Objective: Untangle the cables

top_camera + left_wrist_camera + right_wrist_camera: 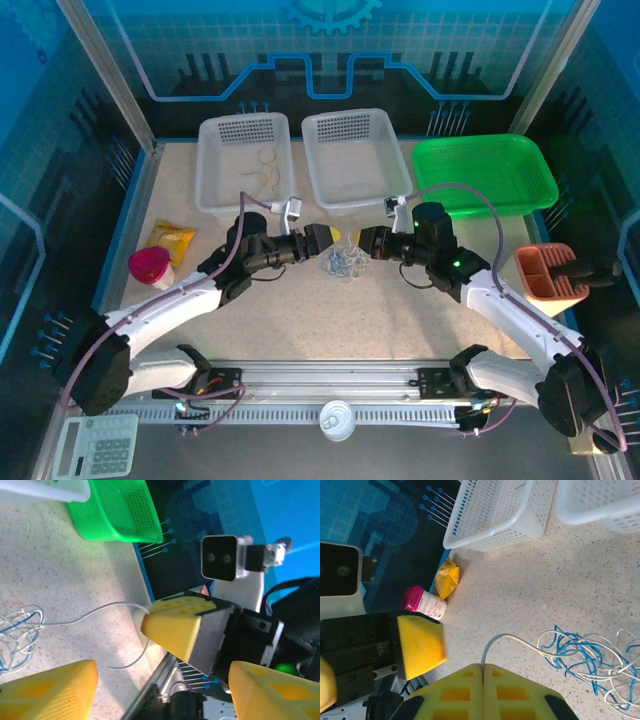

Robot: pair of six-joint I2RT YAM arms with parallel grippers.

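Note:
A tangle of thin blue and white cables (345, 262) lies on the speckled table between my two grippers. It also shows as cables (20, 635) at the left of the left wrist view and as cables (590, 655) at the lower right of the right wrist view. My right gripper (482, 666) is shut on a white strand (520, 641) that runs from its tips to the tangle. My left gripper (162, 680) is open, facing the right gripper (172, 625) closely, and the strand's loose end (132, 660) curls in front of its gap. Yellowish cables (262, 172) lie in the left white basket.
Two white baskets (212, 170) (385, 140) and a green basket (485, 150) stand at the back. A pink-capped bottle (150, 266) and a yellow packet (172, 240) lie at the left. An orange holder (550, 272) is at the right.

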